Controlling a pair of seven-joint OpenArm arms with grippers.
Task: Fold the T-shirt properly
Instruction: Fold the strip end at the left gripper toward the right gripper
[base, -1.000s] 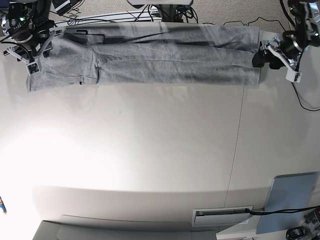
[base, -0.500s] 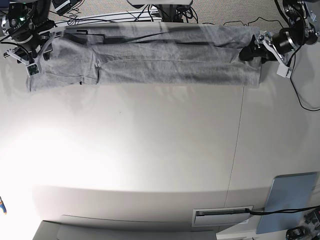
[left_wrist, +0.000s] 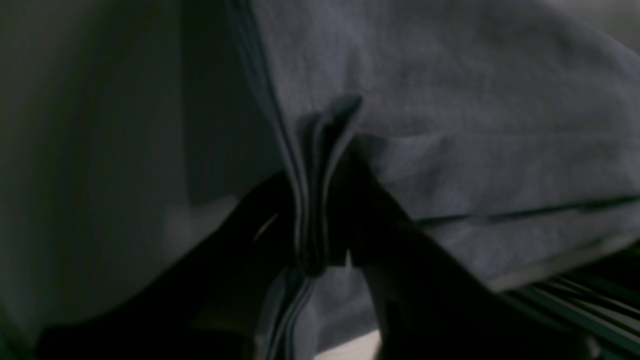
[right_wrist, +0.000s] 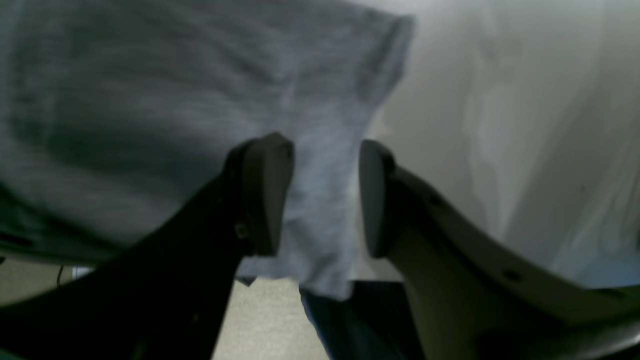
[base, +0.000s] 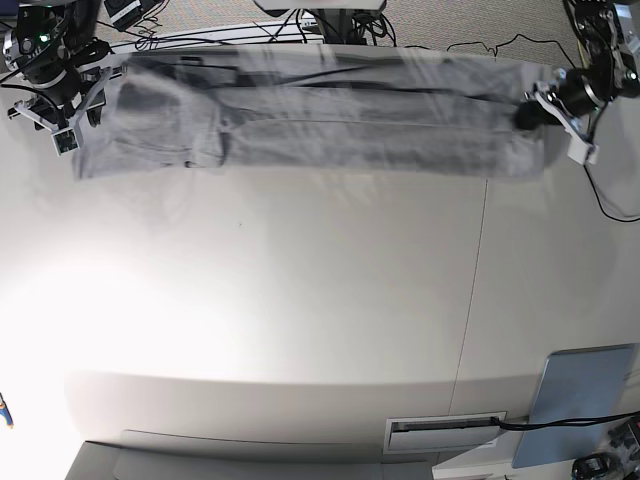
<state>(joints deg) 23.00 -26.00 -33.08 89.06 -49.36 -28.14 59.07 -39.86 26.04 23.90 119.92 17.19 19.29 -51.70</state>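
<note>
T-shirt — heather-grey, drawn out as a long narrow band along the far edge of the white table; the cloth appears smeared by motion in the base view. One end is found beside the left gripper at the base view's right, the other end beside the right gripper at that view's left.

Left gripper — closed on the T-shirt; in the left wrist view a bunched stack of fabric layers is seen pinched between the two dark fingers, with the rest of the cloth spread above and to the right.

Right gripper — jaws held apart; in the right wrist view a strip of the T-shirt is seen passing between the pads, with a gap visible on the side of the paler finger. Whether the cloth is touched by either pad cannot be told.

Cables — dark, gathered behind the table's far edge.
</note>
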